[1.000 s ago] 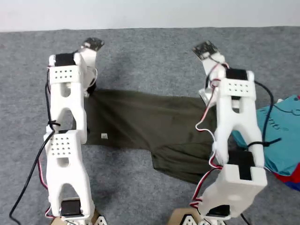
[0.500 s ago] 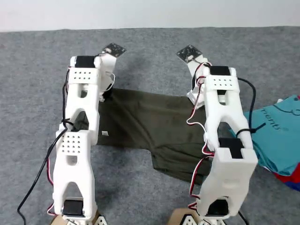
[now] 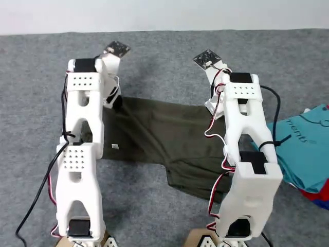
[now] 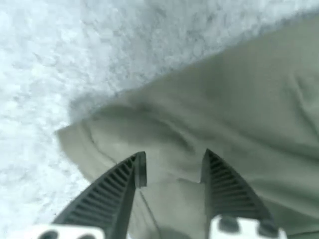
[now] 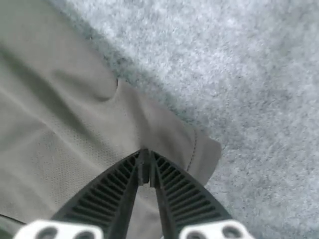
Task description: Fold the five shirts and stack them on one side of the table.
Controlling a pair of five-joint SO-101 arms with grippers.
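At the far left corner of the olive shirt (image 3: 154, 134), my left gripper (image 4: 174, 158) sits with its fingers spread, both tips over the cloth just inside the edge; I can't tell whether they touch it. On the left wrist view the corner curls a little, and grey felt-like table covering (image 3: 164, 56) lies beyond it.

My right gripper (image 5: 145, 158) is at the shirt's far right corner, its fingers pressed together and pinching a small ridge of the fabric; a crease runs up to the tips, and the corner flap lies just beside them on the grey surface.

From the high view, the olive shirt is spread between the two arms, mostly flat, with its near edge uneven and one part reaching closer to the right arm's base. A small white label (image 3: 114, 148) shows near its left edge. Off to the right, a teal shirt (image 3: 303, 149) lies rumpled at the table edge, with a red garment (image 3: 321, 198) showing beneath it.
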